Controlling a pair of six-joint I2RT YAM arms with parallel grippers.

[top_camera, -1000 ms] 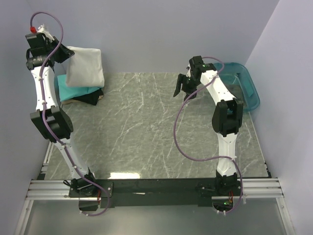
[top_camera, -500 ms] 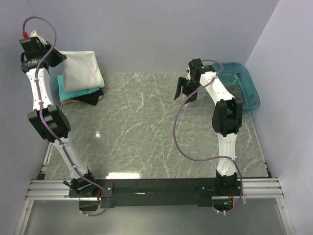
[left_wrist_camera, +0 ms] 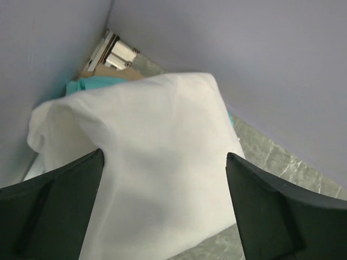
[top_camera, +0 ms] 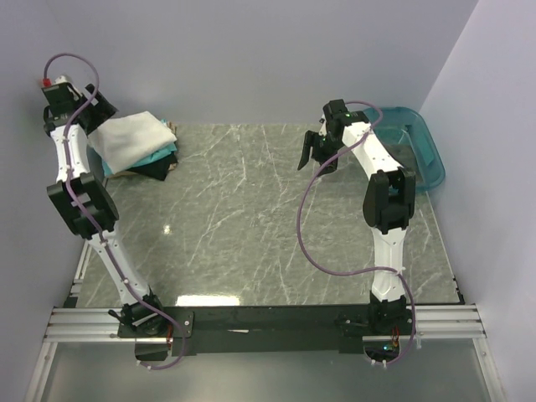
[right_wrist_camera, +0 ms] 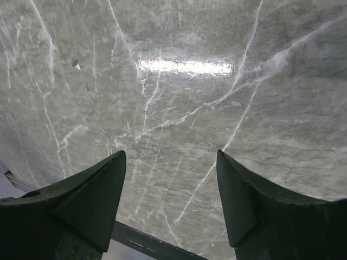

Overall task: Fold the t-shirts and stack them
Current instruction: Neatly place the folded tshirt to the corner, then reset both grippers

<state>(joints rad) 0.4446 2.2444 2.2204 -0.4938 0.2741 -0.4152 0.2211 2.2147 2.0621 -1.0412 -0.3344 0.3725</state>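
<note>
Just ahead of parted left jaws, white t-shirt, over teal t-shirt

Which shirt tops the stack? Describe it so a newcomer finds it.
Look at the far-left corner of the table, against the wall. The white shirt lies there, folded, over a teal shirt and a black shirt. It is the only white one, and the topmost layer.
</note>
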